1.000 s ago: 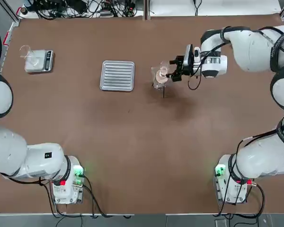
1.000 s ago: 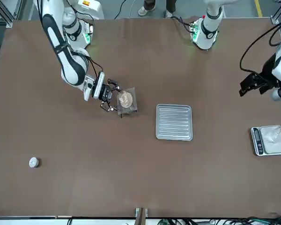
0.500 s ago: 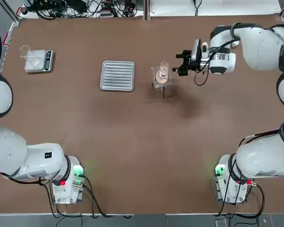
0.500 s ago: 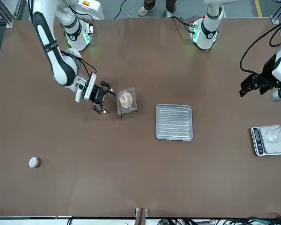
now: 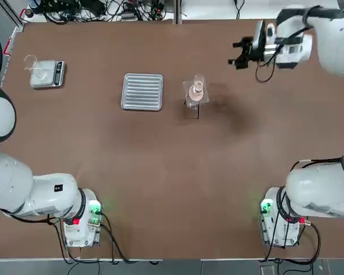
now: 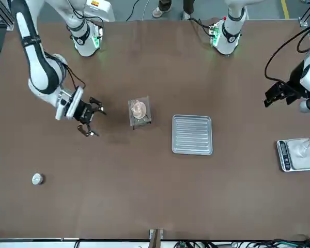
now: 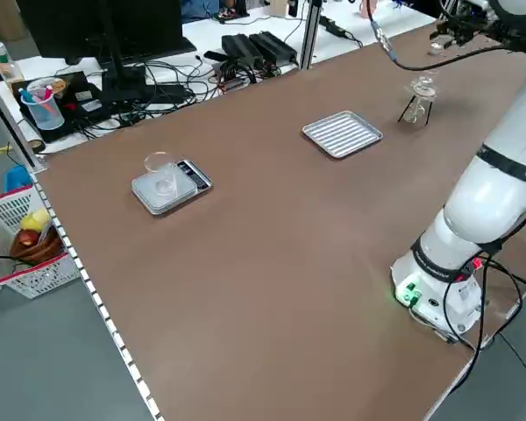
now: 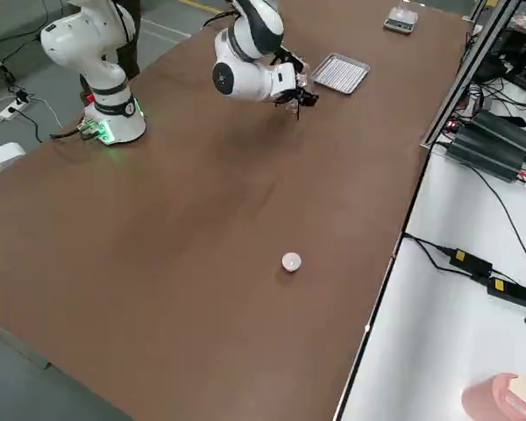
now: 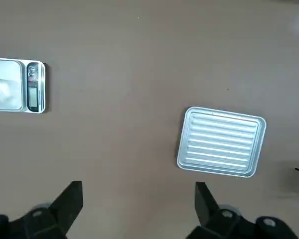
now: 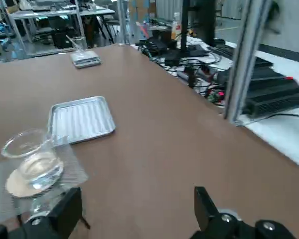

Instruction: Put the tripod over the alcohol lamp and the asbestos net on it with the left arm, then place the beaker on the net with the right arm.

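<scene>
One clear glass beaker (image 10: pixel 40 162) stands on grey mesh net (image 10: pixel 75 174); right black pincer (image 6: pixel 99 122), apart, withdrew farther right; left black pincer (image 9: pixel 138 185), apart, hangs left.

The right arm reaches in over the far right part of the desk, its forearm slanting down and its wrist bent, and its hand (image 5: pixel 234 54) hangs there with the fingers spread wide and nothing between them. The left arm is parked at the near left (only partly in the overhead view), its hand (image 9: pixel 139 211) wide open and likewise bare, pointing down over the desk.
</scene>
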`<state>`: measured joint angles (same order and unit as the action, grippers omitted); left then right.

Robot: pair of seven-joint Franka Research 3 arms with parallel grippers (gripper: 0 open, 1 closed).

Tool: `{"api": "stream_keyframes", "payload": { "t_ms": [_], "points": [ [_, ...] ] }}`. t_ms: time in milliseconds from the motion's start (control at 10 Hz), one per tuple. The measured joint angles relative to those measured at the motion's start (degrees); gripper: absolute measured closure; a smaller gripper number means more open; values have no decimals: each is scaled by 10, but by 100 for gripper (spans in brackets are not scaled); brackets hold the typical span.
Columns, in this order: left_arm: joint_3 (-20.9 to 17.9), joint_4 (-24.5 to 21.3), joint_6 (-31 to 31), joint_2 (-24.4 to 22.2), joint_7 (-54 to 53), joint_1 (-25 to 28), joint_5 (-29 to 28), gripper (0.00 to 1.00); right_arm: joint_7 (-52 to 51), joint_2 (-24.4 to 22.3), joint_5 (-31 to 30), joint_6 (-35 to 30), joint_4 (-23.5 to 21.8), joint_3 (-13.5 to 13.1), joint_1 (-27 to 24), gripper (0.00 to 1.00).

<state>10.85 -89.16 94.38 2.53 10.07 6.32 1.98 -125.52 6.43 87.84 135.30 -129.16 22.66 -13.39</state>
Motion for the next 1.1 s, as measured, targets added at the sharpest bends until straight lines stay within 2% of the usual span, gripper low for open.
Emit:
{"api": "stream_keyframes", "payload": {
  "t_ms": [100,300,800,1100],
  "points": [
    [0,0,0,0,0,0,0,1,45,-1,-33,18,27,0,-5,0],
    [0,0,0,1,0,0,0,1,86,0,-60,27,53,0,-13,0],
    [0,1,0,1,0,0,0,1,101,11,-62,27,57,1,-23,0],
    [0,2,0,1,0,0,0,1,170,11,-92,37,66,1,-23,0]
  ]
}}
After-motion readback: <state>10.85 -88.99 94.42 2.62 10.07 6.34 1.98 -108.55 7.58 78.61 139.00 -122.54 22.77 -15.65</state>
